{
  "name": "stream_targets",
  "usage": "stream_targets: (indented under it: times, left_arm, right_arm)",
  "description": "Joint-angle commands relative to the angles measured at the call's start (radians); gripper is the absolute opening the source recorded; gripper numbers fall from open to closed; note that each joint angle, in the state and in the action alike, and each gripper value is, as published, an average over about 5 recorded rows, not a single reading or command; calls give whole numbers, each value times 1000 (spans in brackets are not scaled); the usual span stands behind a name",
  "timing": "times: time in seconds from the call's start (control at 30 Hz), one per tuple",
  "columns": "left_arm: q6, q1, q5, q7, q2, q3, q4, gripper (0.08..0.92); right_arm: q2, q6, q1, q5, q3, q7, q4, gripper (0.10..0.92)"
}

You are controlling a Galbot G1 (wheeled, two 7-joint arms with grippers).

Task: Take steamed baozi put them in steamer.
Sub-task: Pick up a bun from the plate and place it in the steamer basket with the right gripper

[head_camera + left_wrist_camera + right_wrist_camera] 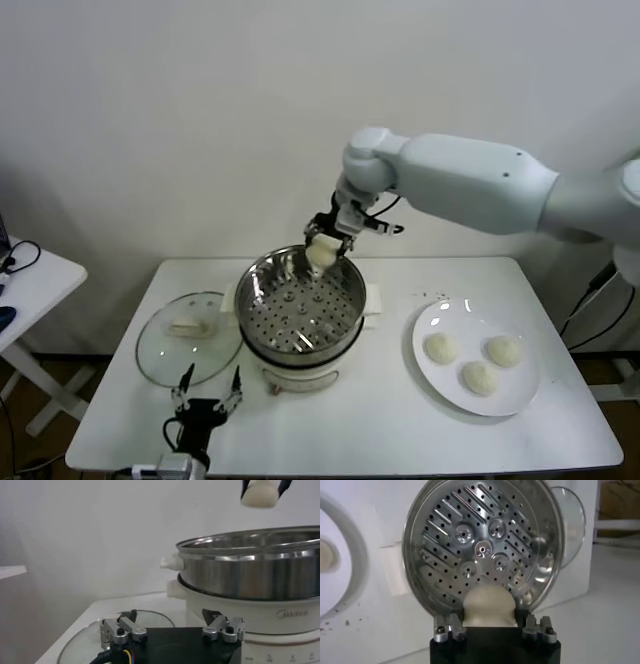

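My right gripper (322, 247) is shut on a cream-white baozi (320, 254) and holds it above the far rim of the steamer (300, 305). In the right wrist view the baozi (489, 605) sits between the fingers over the empty perforated tray (482, 545). In the left wrist view the held baozi (259, 494) hangs above the steel pot (250, 565). Three more baozi (480, 377) lie on the white plate (435, 375) at the right. My left gripper (208, 395) is open and empty near the table's front edge, left of the steamer.
A round clear glass lid (170, 350) lies flat on the white table, left of the steamer, just beyond my left gripper. A small white side table (30, 270) stands at the far left. A wall runs close behind the table.
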Motion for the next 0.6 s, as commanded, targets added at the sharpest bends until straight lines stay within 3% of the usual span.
stream_targets:
  times: [0.03,0.6]
  left_arm:
    - [0,-2,0,0,1,2,1,823]
    - [-6,-12,-1,-1,1,7,12,823]
  right_arm:
    - [59,52,-95,-97,13,21,-81,662]
    - [137,80,-182,-155,75,53,-276,654]
